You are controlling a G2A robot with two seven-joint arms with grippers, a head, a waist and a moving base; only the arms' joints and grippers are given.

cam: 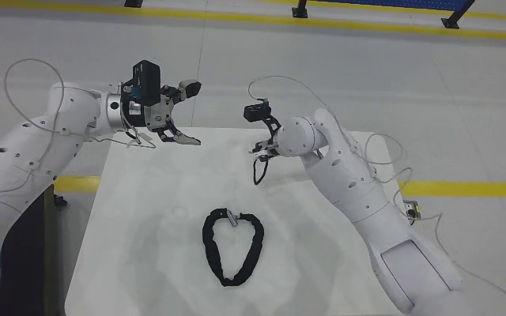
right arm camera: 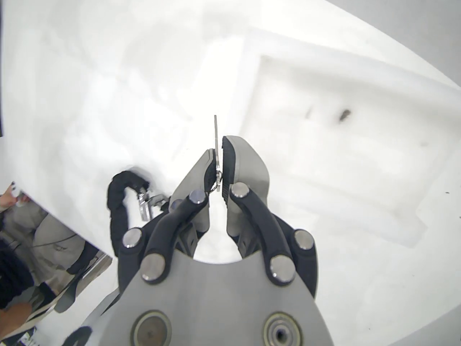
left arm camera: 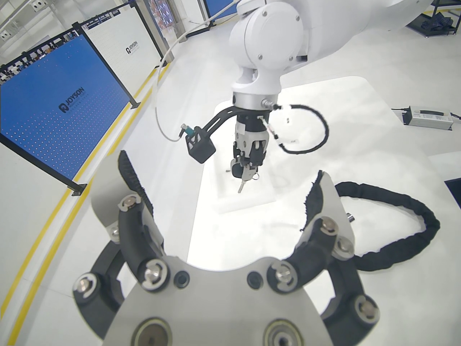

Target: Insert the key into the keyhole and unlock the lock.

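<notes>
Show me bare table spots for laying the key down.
Free: the strip between the lock and the table's left edge, and the band between lock and tray. Crowded: the near middle, where the lock lies, and the right side under the right arm. The right gripper holds the key by the tray; the left gripper hangs open over the far left corner.

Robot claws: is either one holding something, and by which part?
The right gripper pinches a small silver metal key by its head, blade sticking out. The left gripper is open and empty.
</notes>
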